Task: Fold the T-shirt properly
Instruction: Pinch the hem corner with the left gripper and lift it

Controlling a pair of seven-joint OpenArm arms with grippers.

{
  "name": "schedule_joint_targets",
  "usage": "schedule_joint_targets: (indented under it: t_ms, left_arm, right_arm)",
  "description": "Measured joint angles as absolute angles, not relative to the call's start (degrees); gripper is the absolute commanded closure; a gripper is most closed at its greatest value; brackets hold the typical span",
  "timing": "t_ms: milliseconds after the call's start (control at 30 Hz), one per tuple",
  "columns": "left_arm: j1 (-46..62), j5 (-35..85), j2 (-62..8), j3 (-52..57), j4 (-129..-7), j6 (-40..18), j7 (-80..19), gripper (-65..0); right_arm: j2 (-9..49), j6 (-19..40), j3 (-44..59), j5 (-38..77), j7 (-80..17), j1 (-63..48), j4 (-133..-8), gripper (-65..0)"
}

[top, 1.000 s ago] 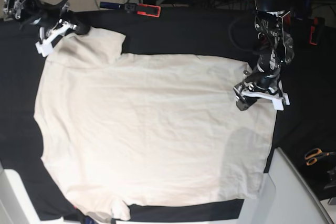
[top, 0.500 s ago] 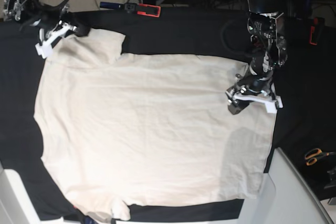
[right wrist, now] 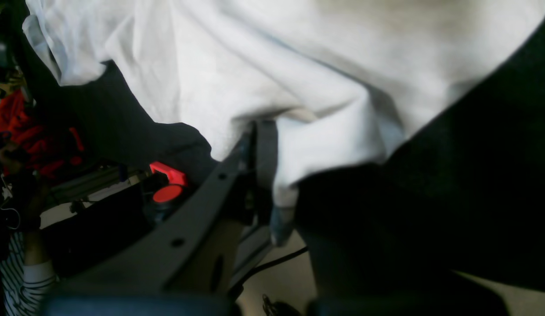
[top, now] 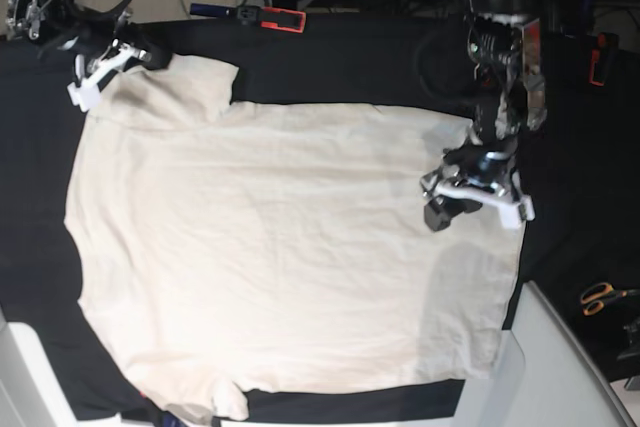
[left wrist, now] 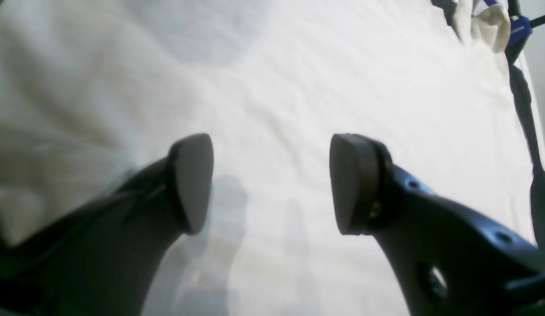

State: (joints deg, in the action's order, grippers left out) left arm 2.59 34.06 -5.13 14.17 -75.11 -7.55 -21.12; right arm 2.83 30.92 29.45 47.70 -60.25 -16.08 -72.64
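Currently the plain cream cotton short-sleeved T-shirt (top: 290,247) lies spread flat across the black-covered bench (top: 350,57), its hem side beneath the left hand and one sleeve reaching out to the right hand.

The left hand (top: 470,197) hangs over the cloth near that hem edge, with its two dark fingers spread well apart. In the left wrist view the left hand (left wrist: 272,184) shows only bare pale fabric and the fingers' shadows in the gap between its grey pads (left wrist: 191,182), and nothing is gripped; whether the tips touch the cloth cannot be told.

The right hand (top: 100,72) sits at the sleeve corner of the shirt, off past the far end of the garment from the left hand. In the right wrist view its fingers (right wrist: 261,158) are pressed together, pinching a bunched edge of the T-shirt (right wrist: 298,87), and the fabric folds and drapes away from the pinch point over the black cloth.
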Motion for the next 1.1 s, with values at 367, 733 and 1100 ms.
schedule_joint_targets:
  t_ms: [367,733,1100]
  left_arm:
    - [5.8,33.5,-7.0,24.2,-71.4,-6.9,-20.9,-41.0]
    - [0.9,33.6,-7.1,24.2,-66.2,-7.1,-20.6,-40.8]
    - [0.2,33.4,-7.0,19.0,-65.7,-7.3,-20.4,-16.1]
  right_arm:
    - [2.9,30.9,29.5,47.6,-60.2,-16.1,-72.6,0.0]
    - [2.9,30.9,29.5,47.6,-60.2,-16.1,-72.6,0.0]
    - [3.0,30.9,29.5,47.6,-60.2,-16.1,-72.6,0.0]
